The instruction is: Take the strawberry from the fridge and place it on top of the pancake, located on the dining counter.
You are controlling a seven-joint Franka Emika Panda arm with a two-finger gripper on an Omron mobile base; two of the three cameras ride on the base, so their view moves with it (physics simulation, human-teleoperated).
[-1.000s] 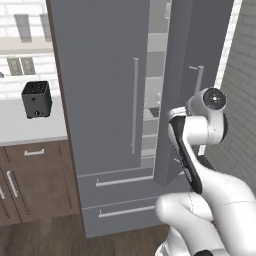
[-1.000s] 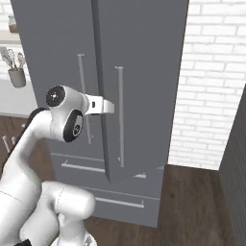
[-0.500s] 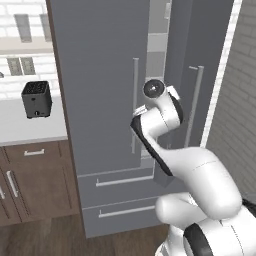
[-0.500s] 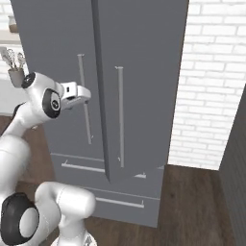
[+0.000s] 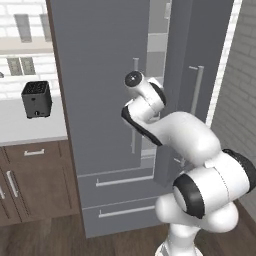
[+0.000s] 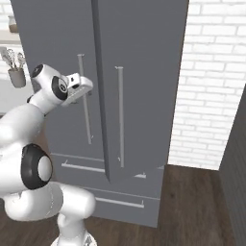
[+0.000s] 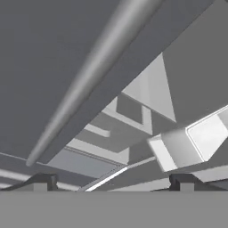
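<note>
- End effector (image 6: pixel 82 86) sits up against the front of the fridge (image 6: pixel 139 72), beside the long bar handle (image 6: pixel 85 103) of the left door; its jaws stand wide apart and grip nothing.
- From the hand view, the two dark fingertips (image 7: pixel 42 181) are spread far apart at the bottom, with the bar handle (image 7: pixel 89 75) running diagonally above them.
- Right door of the fridge (image 5: pixel 100 100) stands slightly ajar, and pale shelves (image 5: pixel 157 50) show through the gap.
- Strawberry: I cannot make it out from here.
- On the white bench (image 5: pixel 25 127) to the left of the fridge stands a small black toaster (image 5: pixel 36 99).
- Brown cabinets (image 5: pixel 30 180) sit below it.
</note>
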